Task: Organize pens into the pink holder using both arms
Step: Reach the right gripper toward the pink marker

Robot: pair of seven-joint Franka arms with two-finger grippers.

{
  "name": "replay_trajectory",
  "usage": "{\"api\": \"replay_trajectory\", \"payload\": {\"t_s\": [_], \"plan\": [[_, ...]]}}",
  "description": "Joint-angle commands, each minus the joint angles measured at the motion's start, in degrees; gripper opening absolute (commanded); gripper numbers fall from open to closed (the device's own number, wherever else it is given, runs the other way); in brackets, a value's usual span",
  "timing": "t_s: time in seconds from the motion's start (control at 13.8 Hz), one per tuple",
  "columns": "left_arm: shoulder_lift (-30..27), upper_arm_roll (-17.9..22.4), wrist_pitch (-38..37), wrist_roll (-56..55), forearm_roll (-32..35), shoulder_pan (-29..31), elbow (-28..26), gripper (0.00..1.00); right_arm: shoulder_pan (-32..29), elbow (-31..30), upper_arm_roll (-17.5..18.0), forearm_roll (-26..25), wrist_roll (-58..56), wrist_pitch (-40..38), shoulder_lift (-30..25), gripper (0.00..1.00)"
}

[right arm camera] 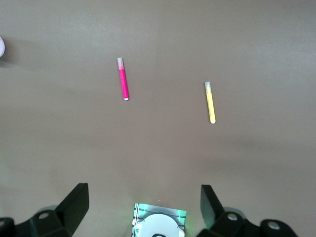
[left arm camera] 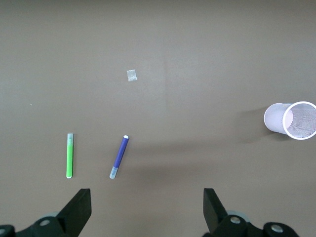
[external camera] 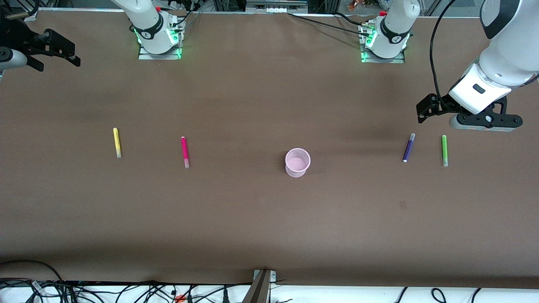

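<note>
Tape scrap (left arm camera: 132, 75) shows only from the left wrist; left gripper (left arm camera: 147, 210) and right gripper (right arm camera: 143, 207) spread, grasping nothing.

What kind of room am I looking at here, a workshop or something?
Most likely a robotics lab test bench. Two white arms are bolted along one edge of a brown-covered table, loose cables trail off its edges, and only a pink holder and a few pens, like the magenta pen, are laid out.

i see the brown table (external camera: 252, 219) carrying the yellow pen (external camera: 117, 142), magenta pen (external camera: 185, 152), pink holder (external camera: 297, 162), purple pen (external camera: 408, 147), green pen (external camera: 444, 150), and perhaps a tape scrap (external camera: 403, 205).
</note>
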Motion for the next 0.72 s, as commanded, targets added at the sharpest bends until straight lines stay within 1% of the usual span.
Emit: {"api": "replay_trajectory", "payload": {"t_s": [0.0, 0.14, 0.36, 0.43, 0.58, 0.65], "plan": [[0.39, -0.07, -1.31, 1.05, -0.49, 0.28, 1.41, 1.0, -0.53, 0.75, 1.23, -1.03, 0.65, -1.42, 0.16, 1.0], [0.39, -0.07, -1.31, 0.97, -0.49, 0.28, 1.41, 1.0, -0.45, 1.27, 1.68, -1.03, -0.22, -2.04, 0.86, 1.0], [0.57, 0.02, -1.31, 1.05, -0.49, 0.28, 1.41, 1.0, 1.22, -0.83, 2.2, -1.03, -0.22, -1.0, 1.65, 1.0], [0.57, 0.02, -1.31, 1.05, -0.49, 0.28, 1.41, 1.0, 1.66, -2.93, 2.47, -0.77, -0.13, 0.75, 2.09, 1.0], [0.57, 0.02, -1.31, 1.05, -0.49, 0.28, 1.41, 1.0, 1.75, -10.2, 3.08, -0.15, -0.39, 8.46, 1.92, 1.0], [0.66, 0.11, -1.31, 0.97, -0.58, 0.28, 1.41, 1.0, 1.75, -13.81, 4.74, -0.06, -0.39, 12.59, 1.92, 1.0]]}}
